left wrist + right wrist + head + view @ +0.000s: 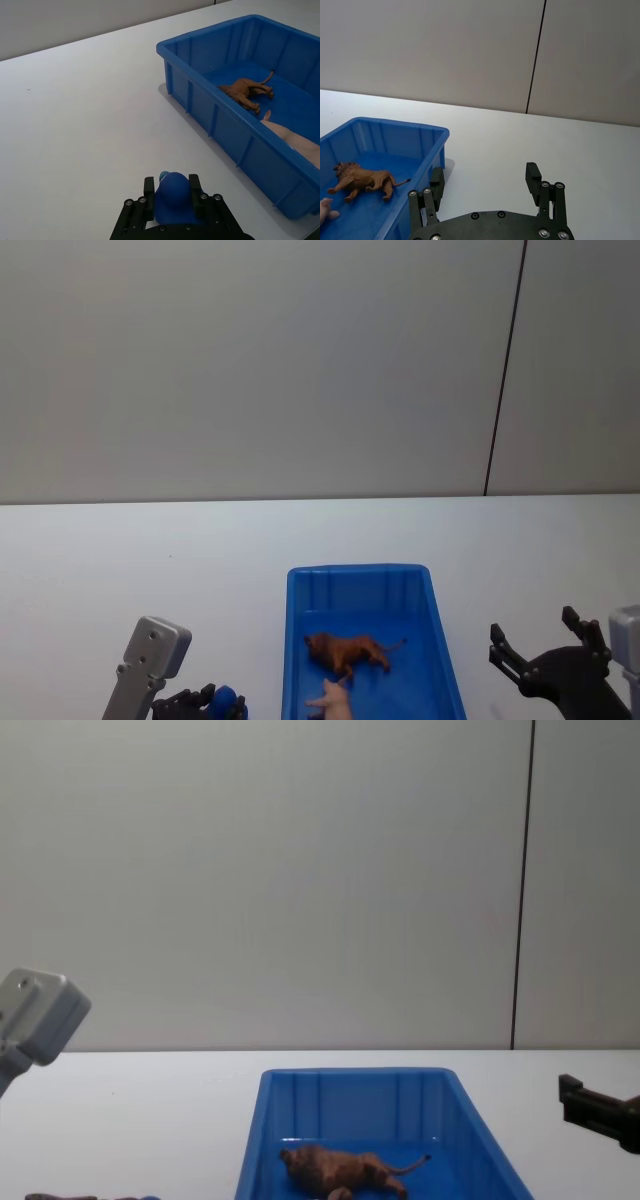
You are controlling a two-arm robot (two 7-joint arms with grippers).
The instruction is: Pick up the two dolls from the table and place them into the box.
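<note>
Clamped between the left gripper's (pixel 172 200) fingers, the blue-headed doll (pixel 172 197) hangs above the white table (pixel 75 125) just left of the blue box (pixel 235 145); it looks light and squashy, so a hold across its round head should keep. Lying on the box floor, the brown lion doll (pixel 348 650) has a pale pink thing (pixel 332 698) beside it, while the right gripper (pixel 485 187) hovers spread and empty to the box's right, with a plain grey wall (pixel 250 360) behind.

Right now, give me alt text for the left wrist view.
The left hand grips a blue-headed doll above the white table. Beside it, a blue box holds a brown lion doll and a pale pink object.
</note>
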